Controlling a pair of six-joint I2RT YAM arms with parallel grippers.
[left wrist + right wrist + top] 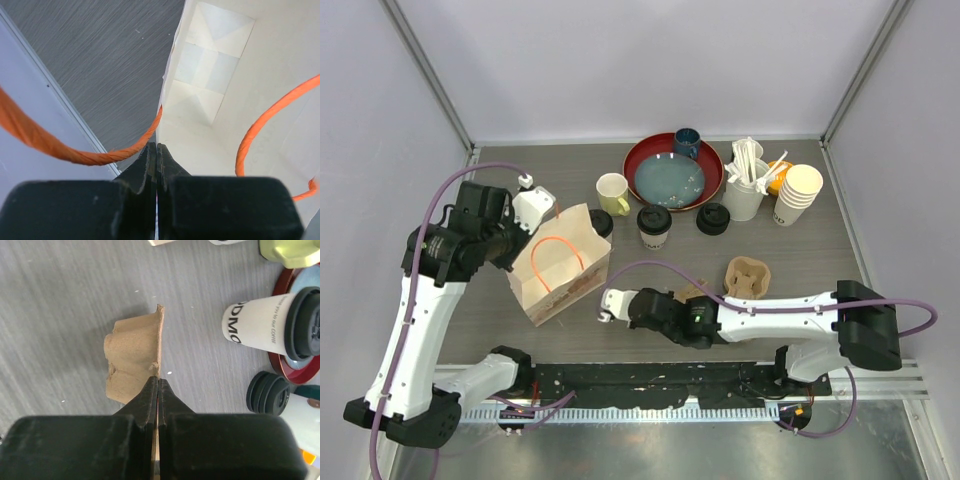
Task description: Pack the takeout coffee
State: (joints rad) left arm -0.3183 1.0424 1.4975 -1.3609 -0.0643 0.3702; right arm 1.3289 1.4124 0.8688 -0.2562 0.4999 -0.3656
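Observation:
One cream-white paper cup with a black lid (654, 225) stands mid-table; it also shows in the right wrist view (260, 322). A second black lid (601, 222) peeks from behind the paper bag (565, 270), and what is under it is hidden. My left gripper (525, 240) is shut on the bag's upper rim (170, 75), beside an orange handle (75, 152). The bag's inside (225, 100) is bare. My right gripper (685, 300) is shut on the edge of a brown cardboard cup carrier (132, 355), just above the table in front of the cup.
A second cardboard carrier (747, 275) lies right of centre. At the back are a pale yellow mug (612, 193), a red tray (645, 165) with a dark blue cup (687, 142), a stack of black lids (712, 218), a white straw holder (745, 195) and stacked paper cups (798, 192).

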